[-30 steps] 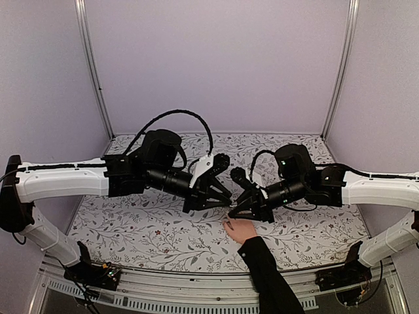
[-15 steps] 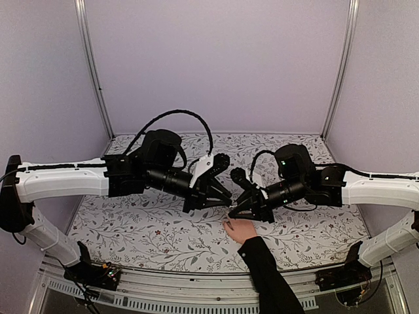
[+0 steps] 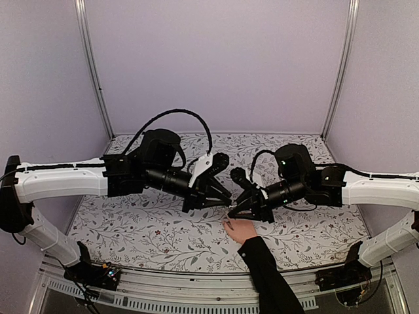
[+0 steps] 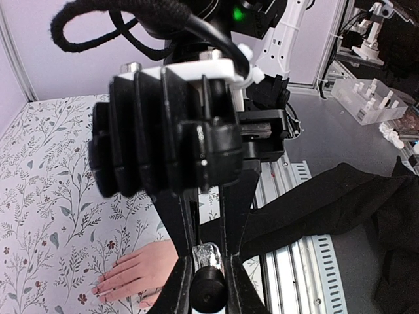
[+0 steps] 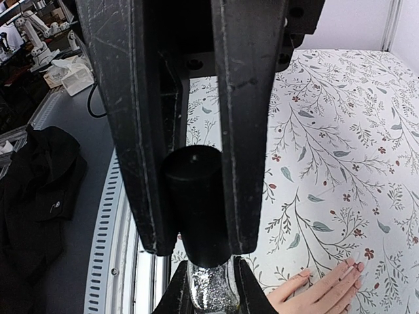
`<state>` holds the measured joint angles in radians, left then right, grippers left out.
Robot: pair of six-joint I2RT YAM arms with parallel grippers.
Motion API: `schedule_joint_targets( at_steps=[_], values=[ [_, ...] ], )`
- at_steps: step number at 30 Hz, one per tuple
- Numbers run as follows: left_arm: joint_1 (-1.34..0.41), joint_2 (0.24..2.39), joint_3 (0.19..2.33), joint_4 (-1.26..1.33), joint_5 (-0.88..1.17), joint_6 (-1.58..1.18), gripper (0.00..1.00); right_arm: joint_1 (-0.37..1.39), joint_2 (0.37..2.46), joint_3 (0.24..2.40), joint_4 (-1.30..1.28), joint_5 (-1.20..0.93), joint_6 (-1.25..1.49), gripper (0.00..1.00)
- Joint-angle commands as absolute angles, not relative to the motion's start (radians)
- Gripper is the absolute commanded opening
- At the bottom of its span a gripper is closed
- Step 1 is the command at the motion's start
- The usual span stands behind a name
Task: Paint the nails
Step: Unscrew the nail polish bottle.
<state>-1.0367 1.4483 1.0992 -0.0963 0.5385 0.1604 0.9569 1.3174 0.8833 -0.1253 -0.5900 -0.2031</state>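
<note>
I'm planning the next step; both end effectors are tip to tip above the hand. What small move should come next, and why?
Probably twist the left end effector to unscrew the black cylindrical cap: it is shut on that cap, the right end effector clamps the small glass glitter-polish bottle, and the light-skinned hand lies flat below.

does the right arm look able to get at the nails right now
Probably not yet: right claw is shut on the bottle, the cap seated on it in the left claw. The nails lie uncovered below.
</note>
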Motion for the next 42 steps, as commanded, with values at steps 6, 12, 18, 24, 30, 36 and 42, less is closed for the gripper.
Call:
schedule_joint_targets(
  at_steps=[6, 12, 18, 24, 30, 36, 42],
  values=[
    [-1.041, 1.411, 1.119, -0.094, 0.547, 0.149, 0.0, 0.96, 1.321, 0.901, -0.134, -0.538, -0.199, 0.0],
    [-1.039, 1.418, 1.124, -0.1, 0.531, 0.149, 0.0, 0.96, 1.334, 0.909, -0.148, -0.522, -0.201, 0.0],
    [-1.039, 1.417, 1.125, -0.101, 0.516, 0.149, 0.0, 0.96, 1.342, 0.914, -0.156, -0.51, -0.201, 0.0],
    [-1.039, 1.416, 1.123, -0.097, 0.504, 0.148, 0.0, 0.96, 1.345, 0.916, -0.162, -0.5, -0.203, 0.0],
    [-1.039, 1.412, 1.118, -0.091, 0.496, 0.144, 0.0, 0.962, 1.342, 0.915, -0.163, -0.487, -0.205, 0.0],
    [-1.033, 1.392, 1.1, -0.055, 0.484, 0.125, 0.0, 0.962, 1.34, 0.915, -0.164, -0.476, -0.204, 0.0],
    [-1.029, 1.395, 1.098, -0.046, 0.469, 0.11, 0.0, 0.963, 1.338, 0.915, -0.163, -0.446, -0.201, 0.0]
  ],
)
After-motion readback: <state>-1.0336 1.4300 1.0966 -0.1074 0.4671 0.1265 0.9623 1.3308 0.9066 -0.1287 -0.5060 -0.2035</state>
